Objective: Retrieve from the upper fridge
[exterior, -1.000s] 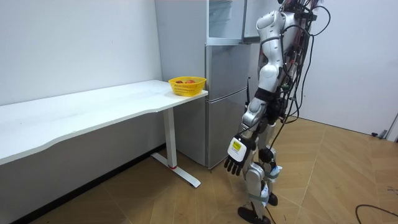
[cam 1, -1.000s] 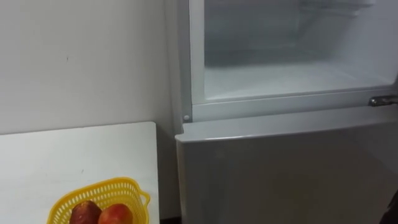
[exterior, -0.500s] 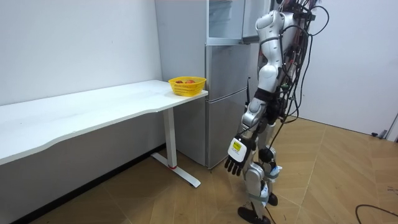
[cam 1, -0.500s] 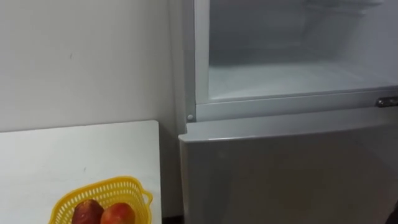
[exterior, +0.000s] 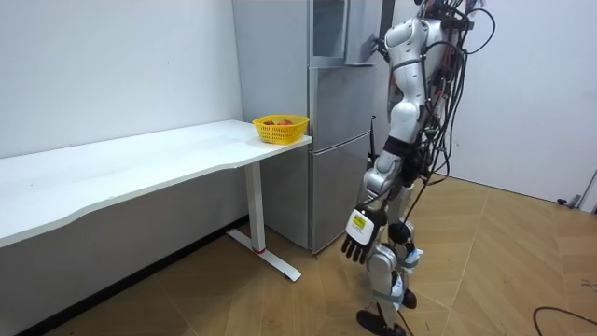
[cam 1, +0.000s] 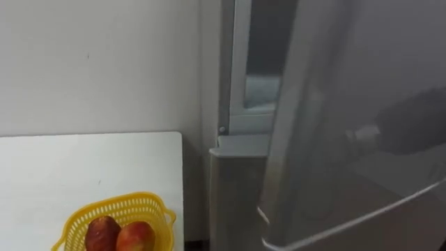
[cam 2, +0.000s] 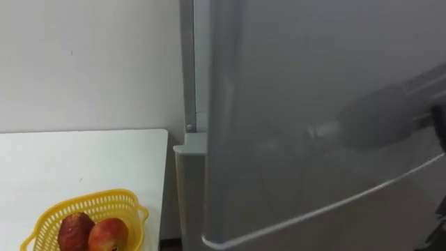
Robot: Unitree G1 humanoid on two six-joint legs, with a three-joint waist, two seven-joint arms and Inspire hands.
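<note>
upper fridge door [cam 1: 327, 104], angled most of the way across its compartment.
right hand [cam 1: 397, 125] blurred against the door, likely guiding it, grip cannot be told; left hand [exterior: 357, 245] hangs slack, empty, unneeded; two fruits [cam 1: 118, 236] in yellow basket [cam 1: 150, 206], lower left, seemingly already retrieved.

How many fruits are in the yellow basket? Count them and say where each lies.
2. A dark red fruit lies at the left of the yellow basket, an orange-red fruit beside it on the right. Others may hide below them.
</note>
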